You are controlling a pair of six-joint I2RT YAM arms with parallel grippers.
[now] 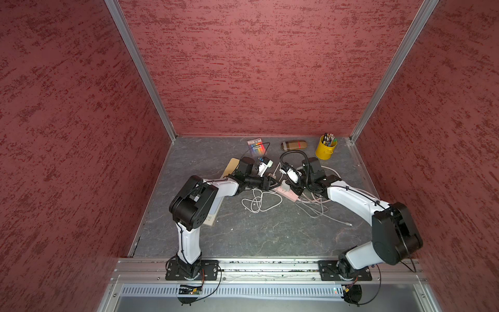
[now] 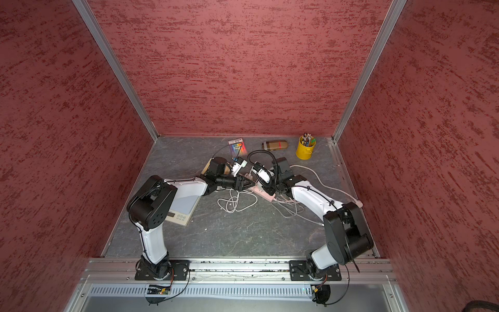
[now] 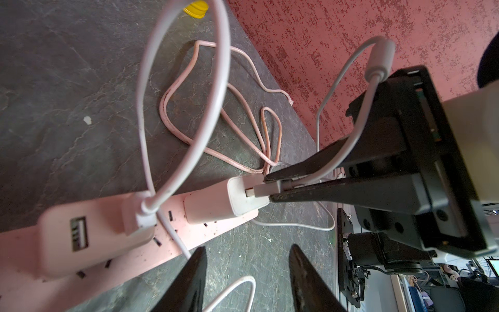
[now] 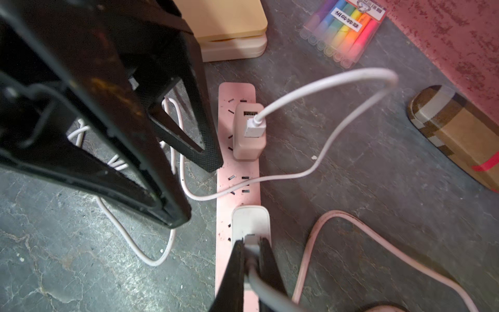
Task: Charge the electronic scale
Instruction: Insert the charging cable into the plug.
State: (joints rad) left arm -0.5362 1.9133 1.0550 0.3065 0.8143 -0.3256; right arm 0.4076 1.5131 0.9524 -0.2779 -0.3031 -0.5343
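The electronic scale (image 2: 181, 212) lies flat under my left arm, mostly covered by it. A pink power strip (image 4: 237, 183) holds a white charger (image 3: 216, 205). My right gripper (image 4: 252, 241) is shut on the USB plug (image 3: 266, 190) of a grey cable, and the plug's metal tip is at the charger's port. My left gripper (image 3: 247, 252) hangs open above the table beside the strip, holding nothing; a loop of white cable (image 3: 237, 286) lies under its fingers. In both top views the two grippers (image 1: 272, 183) (image 1: 290, 189) nearly meet over the strip.
A second charger (image 4: 248, 135) with a white cable is plugged in further along the strip. Loose white (image 1: 256, 202) and pink (image 1: 313, 208) cables lie in coils. A highlighter pack (image 1: 256, 147), pencil case (image 1: 294, 145) and yellow pencil cup (image 1: 326, 148) stand near the back wall.
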